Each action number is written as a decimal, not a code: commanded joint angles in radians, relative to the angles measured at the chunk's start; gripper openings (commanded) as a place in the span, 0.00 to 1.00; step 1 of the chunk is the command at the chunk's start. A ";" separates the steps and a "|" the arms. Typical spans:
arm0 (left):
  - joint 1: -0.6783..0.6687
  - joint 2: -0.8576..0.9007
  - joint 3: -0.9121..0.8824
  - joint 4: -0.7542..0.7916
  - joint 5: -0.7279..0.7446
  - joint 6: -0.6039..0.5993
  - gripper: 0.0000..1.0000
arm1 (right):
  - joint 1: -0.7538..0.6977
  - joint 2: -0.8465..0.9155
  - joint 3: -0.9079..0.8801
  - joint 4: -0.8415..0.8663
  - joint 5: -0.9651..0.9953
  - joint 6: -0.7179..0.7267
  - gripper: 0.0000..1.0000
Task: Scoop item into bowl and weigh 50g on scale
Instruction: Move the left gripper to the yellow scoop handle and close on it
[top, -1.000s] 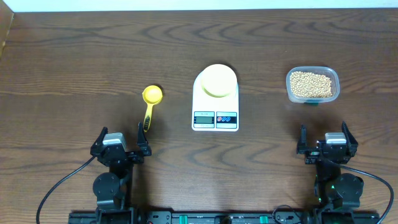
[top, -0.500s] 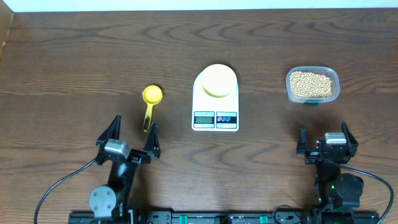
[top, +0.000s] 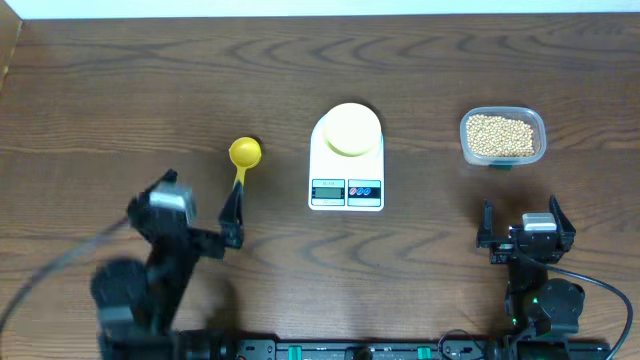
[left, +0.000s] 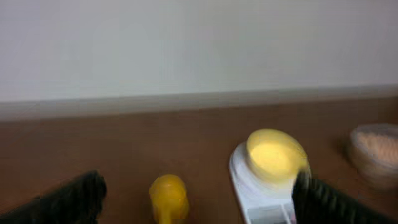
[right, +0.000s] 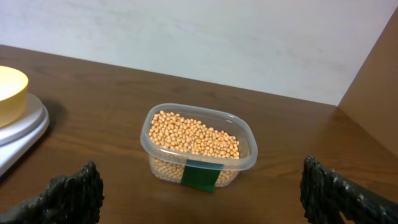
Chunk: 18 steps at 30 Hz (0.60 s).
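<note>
At the near edge of the table (top: 100, 100), both arms, read from the jaws outward:

- Left gripper (top: 200, 197): jaws spread wide, nothing between them. The arm is blurred in the overhead view.
- From above, its finger (top: 232, 212) on the scale's side overlaps the lower end of the yellow scoop (top: 241, 165). Cannot tell whether they touch.
- The scoop lies flat with its cup pointing away from the arms and its handle toward the left gripper. The cup looks empty.
- Right gripper (top: 521, 222): jaws also wide apart and empty, raised well above the table at the near right, well short of anything.
- Straight ahead of it is a clear plastic tub (right: 245, 163) with a green label (right: 199, 176) on its near wall.
- The beans (right: 193, 137) are all in that tub, filling it to roughly the rim. No loose ones show on the wood.
- Scale (top: 347, 190): mid-table, between scoop and tub, apart from both, with its display and buttons facing the arms.
- Bowl (top: 351, 129): pale yellow, upright on the scale's round platform, roughly centred. No beans show in it.
- The display is too small to read.
</note>
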<state>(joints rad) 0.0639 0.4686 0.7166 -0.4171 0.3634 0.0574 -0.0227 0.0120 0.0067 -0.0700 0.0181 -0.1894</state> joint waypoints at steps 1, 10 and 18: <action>0.005 0.193 0.169 -0.169 0.019 0.021 0.98 | 0.007 -0.004 -0.001 -0.005 -0.002 -0.006 0.99; 0.005 0.523 0.222 -0.223 0.037 -0.048 0.98 | 0.007 -0.004 -0.001 -0.005 -0.002 -0.006 0.99; 0.005 0.753 0.222 -0.229 -0.303 -0.411 0.98 | 0.007 -0.004 -0.001 -0.005 -0.002 -0.006 0.99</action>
<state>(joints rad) 0.0681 1.1545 0.9226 -0.6476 0.1402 -0.2272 -0.0227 0.0120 0.0067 -0.0704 0.0181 -0.1894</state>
